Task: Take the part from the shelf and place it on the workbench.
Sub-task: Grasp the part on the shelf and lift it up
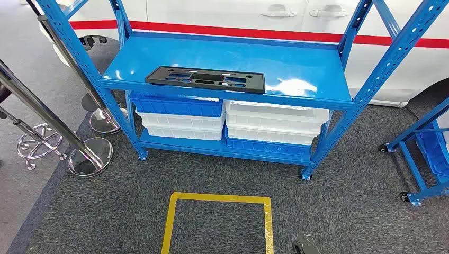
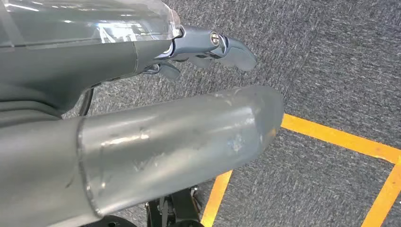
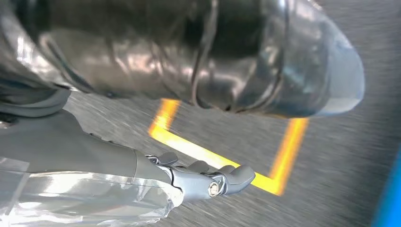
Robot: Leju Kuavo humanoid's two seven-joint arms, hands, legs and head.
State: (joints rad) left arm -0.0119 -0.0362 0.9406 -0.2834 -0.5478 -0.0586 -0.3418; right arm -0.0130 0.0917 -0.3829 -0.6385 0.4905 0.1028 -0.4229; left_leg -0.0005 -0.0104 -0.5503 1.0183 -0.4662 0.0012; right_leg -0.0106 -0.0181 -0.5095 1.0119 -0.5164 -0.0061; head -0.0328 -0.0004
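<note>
The part (image 1: 205, 79) is a flat, long black plastic panel with cut-outs. It lies near the front edge of the blue shelf (image 1: 296, 69), on its upper board, a little left of centre. My left hand (image 2: 156, 118) hangs over the grey carpet, thumb and fingers (image 2: 227, 47) apart, holding nothing. In the right wrist view my right hand (image 3: 118, 156) also hangs above the carpet, its fingers (image 3: 213, 182) stretched out and empty. Both hands are far from the part.
Under the part, the lower board holds stacked blue bins (image 1: 177, 106) and white bins (image 1: 275, 121). A yellow tape square (image 1: 219, 222) marks the carpet before the shelf. Chrome stanchions (image 1: 90, 156) stand left, a wheeled blue rack (image 1: 429, 153) right, a white car (image 1: 238, 16) behind.
</note>
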